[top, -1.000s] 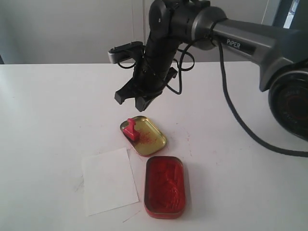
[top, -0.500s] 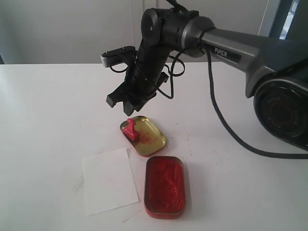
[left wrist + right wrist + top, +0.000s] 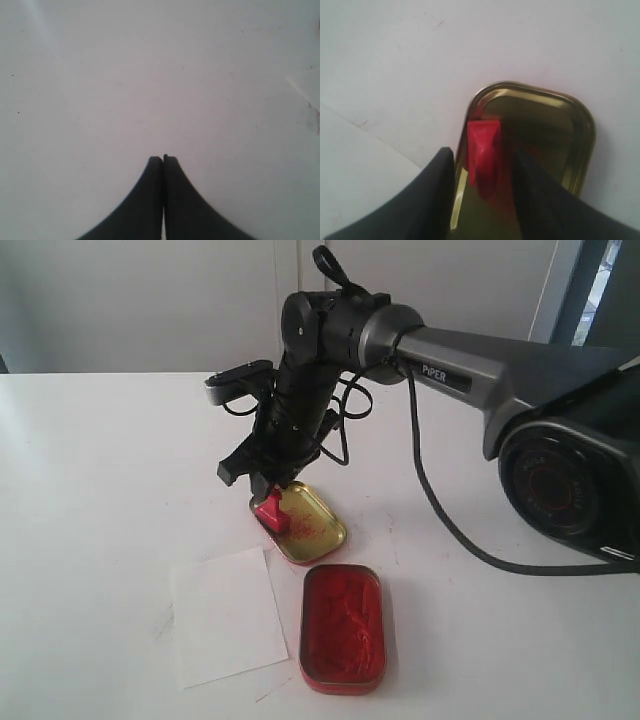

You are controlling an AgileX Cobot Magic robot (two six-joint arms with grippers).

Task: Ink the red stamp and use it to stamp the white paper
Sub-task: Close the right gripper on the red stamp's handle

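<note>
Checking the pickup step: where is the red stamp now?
Exterior view, centre: the red stamp stands at the left end of the gold tin lid, between the fingers of the open right claw, just beyond the white paper.

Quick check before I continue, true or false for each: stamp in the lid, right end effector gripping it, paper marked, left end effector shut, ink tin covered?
The red stamp sits in the gold lid. True.
The right end effector is clamped on the stamp. False: its jaws stand open, one on each side of the stamp, with gaps.
The white paper carries a stamp mark. False: no mark shows on it.
The left end effector is shut, above bare table. True.
The red ink tin is covered. False: it lies open, paste exposed.
</note>
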